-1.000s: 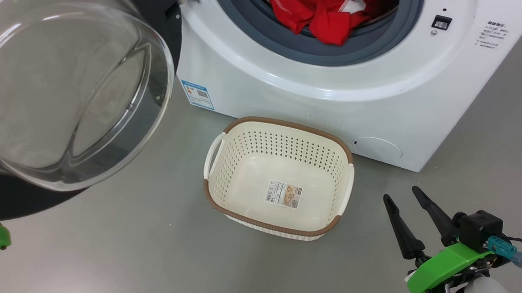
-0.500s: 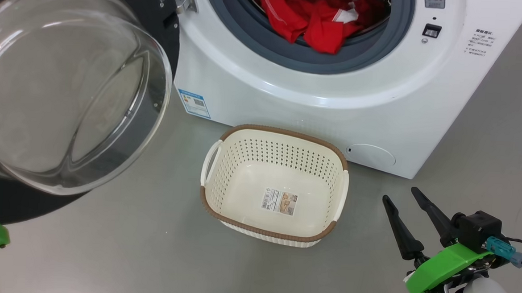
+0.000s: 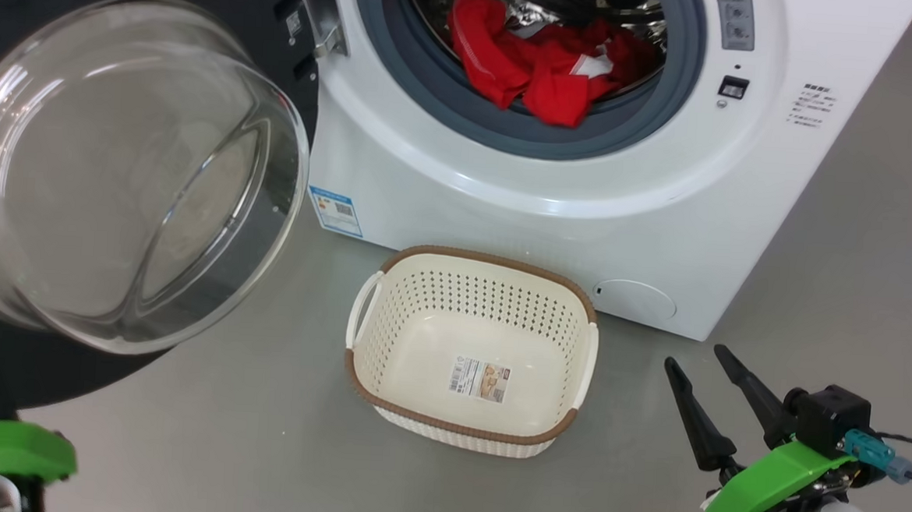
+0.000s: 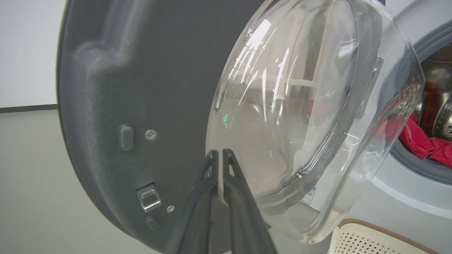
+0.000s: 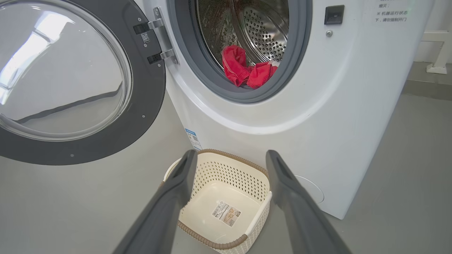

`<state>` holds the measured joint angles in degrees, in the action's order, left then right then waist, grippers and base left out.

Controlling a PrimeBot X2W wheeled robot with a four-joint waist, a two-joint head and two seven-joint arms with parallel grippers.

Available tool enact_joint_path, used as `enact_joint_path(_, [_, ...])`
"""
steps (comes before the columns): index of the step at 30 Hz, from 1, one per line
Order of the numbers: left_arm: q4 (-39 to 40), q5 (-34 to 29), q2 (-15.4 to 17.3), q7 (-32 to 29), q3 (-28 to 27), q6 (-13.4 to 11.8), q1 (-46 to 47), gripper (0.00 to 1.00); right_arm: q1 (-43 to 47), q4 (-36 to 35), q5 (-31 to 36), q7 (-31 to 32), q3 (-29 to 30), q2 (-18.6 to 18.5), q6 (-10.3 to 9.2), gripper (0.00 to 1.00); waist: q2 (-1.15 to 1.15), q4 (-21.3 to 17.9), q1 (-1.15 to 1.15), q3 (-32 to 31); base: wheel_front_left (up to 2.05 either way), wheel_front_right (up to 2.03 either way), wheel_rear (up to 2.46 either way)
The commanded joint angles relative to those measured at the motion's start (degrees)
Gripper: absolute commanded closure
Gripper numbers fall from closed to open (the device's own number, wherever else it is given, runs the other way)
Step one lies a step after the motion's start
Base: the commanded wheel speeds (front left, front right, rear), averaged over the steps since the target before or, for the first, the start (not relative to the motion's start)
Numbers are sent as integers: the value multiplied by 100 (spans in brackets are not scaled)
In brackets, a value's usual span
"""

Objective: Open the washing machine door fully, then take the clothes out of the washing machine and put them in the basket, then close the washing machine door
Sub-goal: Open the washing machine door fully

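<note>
Now: washing machine door point(image 3: 124, 176) stands wide, load not yet out.
Left gripper point(image 4: 219, 152), jaws nearly shut on nothing, beside the door; clothes point(image 3: 544, 65) heaped in the washing machine point(image 3: 443, 201) mouth; basket point(image 3: 495, 256) empty just below, likely set to catch them; right gripper point(image 3: 694, 356) low, jaws spread, empty. Grey floor point(image 3: 220, 431), pale wall point(image 4: 21, 53).

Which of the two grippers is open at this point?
The right gripper: its two dark fingers stand wide apart, framing the basket. The left gripper has fingers almost touching, in front of the washing machine door.
</note>
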<state>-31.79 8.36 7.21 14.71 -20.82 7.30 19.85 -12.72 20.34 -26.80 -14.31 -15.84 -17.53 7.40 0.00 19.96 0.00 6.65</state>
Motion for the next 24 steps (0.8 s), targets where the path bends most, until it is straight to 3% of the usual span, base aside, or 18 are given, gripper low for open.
enact_joint_path(1, [327, 127, 167, 29, 20, 16, -186, 0, 102, -127, 6, -69, -67, 2, 9, 0, 0, -97, 0, -108, 0, 0, 0])
enact_joint_path(11, [1236, 621, -69, 29, 832, 18, -1171, 0, 263, -190, 17, -69, 135, 10, 9, 0, 0, -560, 0, -194, 0, 0, 0])
enact_joint_path(18, [1661, 926, 80, 29, 1513, 18, -1523, 0, 348, -248, 38, -69, 338, 15, 9, 0, 0, -1036, 0, -170, 0, 0, 0])
enact_joint_path(24, [1973, 1070, 230, 29, 1720, 18, -1684, 0, 349, -308, 65, -69, 459, 53, 9, 0, 0, -1482, 0, -85, 0, 0, 0])
